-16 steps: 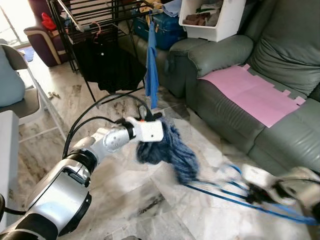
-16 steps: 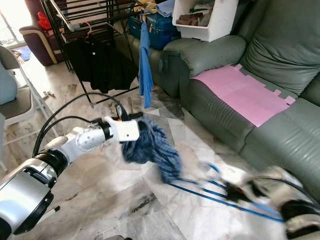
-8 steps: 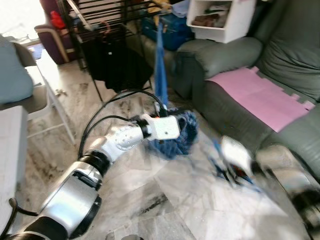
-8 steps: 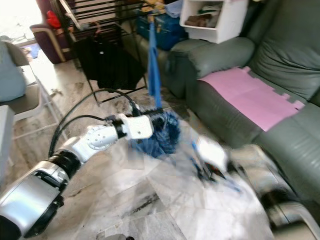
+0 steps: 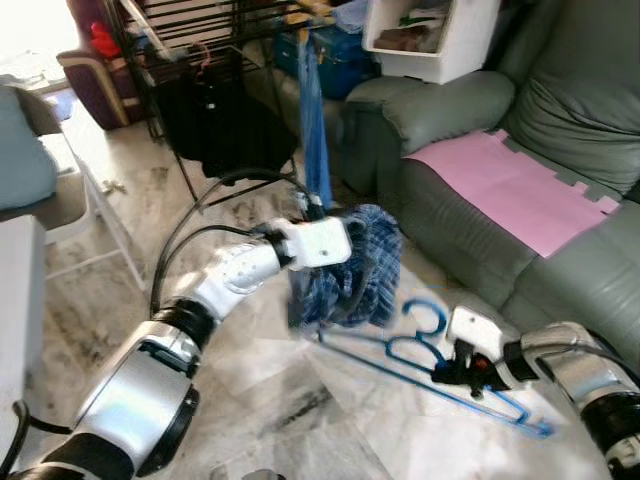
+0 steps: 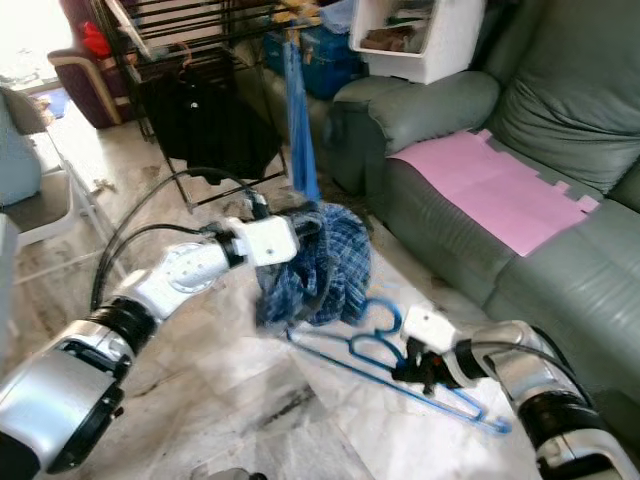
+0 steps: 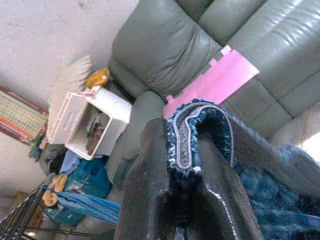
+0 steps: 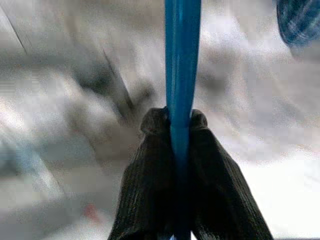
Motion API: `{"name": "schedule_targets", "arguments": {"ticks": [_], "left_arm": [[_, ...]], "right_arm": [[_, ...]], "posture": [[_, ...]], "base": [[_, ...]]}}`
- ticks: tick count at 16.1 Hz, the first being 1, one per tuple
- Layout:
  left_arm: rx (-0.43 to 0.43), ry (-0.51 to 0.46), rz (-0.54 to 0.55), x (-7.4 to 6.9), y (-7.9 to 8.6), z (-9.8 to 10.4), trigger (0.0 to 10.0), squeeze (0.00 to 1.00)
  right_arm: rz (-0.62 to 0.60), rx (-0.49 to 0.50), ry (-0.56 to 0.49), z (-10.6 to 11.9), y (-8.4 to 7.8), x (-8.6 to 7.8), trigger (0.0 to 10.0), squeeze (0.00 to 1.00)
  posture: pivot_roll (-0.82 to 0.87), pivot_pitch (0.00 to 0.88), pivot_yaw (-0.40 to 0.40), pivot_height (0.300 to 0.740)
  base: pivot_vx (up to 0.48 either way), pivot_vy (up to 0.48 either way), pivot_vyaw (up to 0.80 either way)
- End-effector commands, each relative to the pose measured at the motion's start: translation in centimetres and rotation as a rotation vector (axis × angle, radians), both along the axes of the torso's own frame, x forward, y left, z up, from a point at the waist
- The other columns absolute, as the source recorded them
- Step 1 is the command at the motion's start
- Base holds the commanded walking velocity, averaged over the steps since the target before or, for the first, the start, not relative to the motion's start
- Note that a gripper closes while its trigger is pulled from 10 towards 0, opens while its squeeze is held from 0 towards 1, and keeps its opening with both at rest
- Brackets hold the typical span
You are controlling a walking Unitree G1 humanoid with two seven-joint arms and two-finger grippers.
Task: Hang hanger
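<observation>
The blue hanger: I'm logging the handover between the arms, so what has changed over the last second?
The right gripper, still clamped on the blue hanger, has swung it in toward the blue plaid garment, so its hook now lies just to the right of the cloth. The left gripper keeps pinching the garment's hem, held slightly higher. The drying rack and the sofa are unchanged.

Living room with a grey sofa [image 5: 560, 90]
A pink sheet [image 5: 515, 190] lies on its seat; a white bin [image 5: 430, 40] stands on the armrest.
</observation>
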State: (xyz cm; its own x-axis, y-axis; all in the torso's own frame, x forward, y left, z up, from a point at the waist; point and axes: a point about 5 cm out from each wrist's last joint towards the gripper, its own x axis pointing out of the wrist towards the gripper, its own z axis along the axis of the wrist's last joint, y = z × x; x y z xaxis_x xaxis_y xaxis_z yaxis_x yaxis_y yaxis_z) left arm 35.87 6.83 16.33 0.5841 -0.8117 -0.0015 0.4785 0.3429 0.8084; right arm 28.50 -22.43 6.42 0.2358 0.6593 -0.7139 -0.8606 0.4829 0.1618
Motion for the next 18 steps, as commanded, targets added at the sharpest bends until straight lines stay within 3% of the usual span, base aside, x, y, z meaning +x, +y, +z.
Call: {"name": "schedule_targets", "arguments": {"ticks": [1,2,3,4,5,9,11,14,16,18], "left_arm": [[-0.001,-0.013,0.003,0.1,0.3,0.4,10.0,0.0],[0.003,-0.012,0.005,0.1,0.4,0.4,10.0,0.0],[0.005,-0.008,0.02,0.3,0.6,0.3,10.0,0.0],[0.005,-0.006,0.03,0.3,0.7,0.3,10.0,0.0],[0.004,-0.006,0.034,0.4,0.7,0.3,10.0,0.0],[0.011,-0.003,0.037,0.4,0.8,0.3,10.0,0.0],[0.015,-0.004,0.051,0.6,0.9,0.4,10.0,0.0],[-0.029,0.001,0.094,1.1,1.2,1.2,10.0,0.0],[-0.053,0.021,0.101,1.2,1.3,1.2,10.0,0.0],[-0.042,0.024,0.105,1.0,1.5,0.8,10.0,0.0]], "right_arm": [[0.007,-0.091,-0.055,0.7,-0.8,0.6,10.0,0.0],[0.126,-0.217,-0.077,0.3,-1.4,-0.1,10.0,0.0],[-0.008,0.026,-0.04,1.7,0.0,0.8,10.0,0.0],[0.043,-0.041,-0.084,1.8,-0.3,0.8,10.0,0.0],[0.003,-0.045,-0.109,2.0,-0.4,1.1,10.0,0.0],[0.123,-0.295,-0.086,1.3,-3.0,-0.4,10.0,0.0],[0.289,-0.543,0.011,0.5,-6.1,-2.7,10.0,0.0],[0.326,-0.627,0.156,-0.9,-9.0,-5.6,10.0,0.0],[0.289,-0.642,0.188,-1.7,-10.1,-6.8,10.0,0.0],[0.212,-0.484,0.067,-1.1,-8.5,-5.9,10.0,0.0]], "posture": [[-0.16,0.0,0.037,0.74],[-0.17,0.0,0.037,0.74],[-0.17,0.0,0.037,0.74],[-0.17,0.0,0.037,0.74],[-0.16,0.0,0.036,0.74],[-0.17,0.0,0.036,0.74],[-0.17,0.0,0.035,0.74],[-0.17,0.0,0.034,0.74],[-0.17,0.0,0.035,0.74],[-0.17,0.0,0.041,0.74]], "base": [[0.0,0.0,0.0],[0.0,0.0,0.0],[0.0,0.0,0.0],[0.0,0.0,0.0],[0.0,0.0,0.0],[0.0,0.0,0.0],[0.0,0.0,0.0],[0.0,0.0,0.0],[0.0,0.0,0.0],[0.0,0.0,0.0]]}}
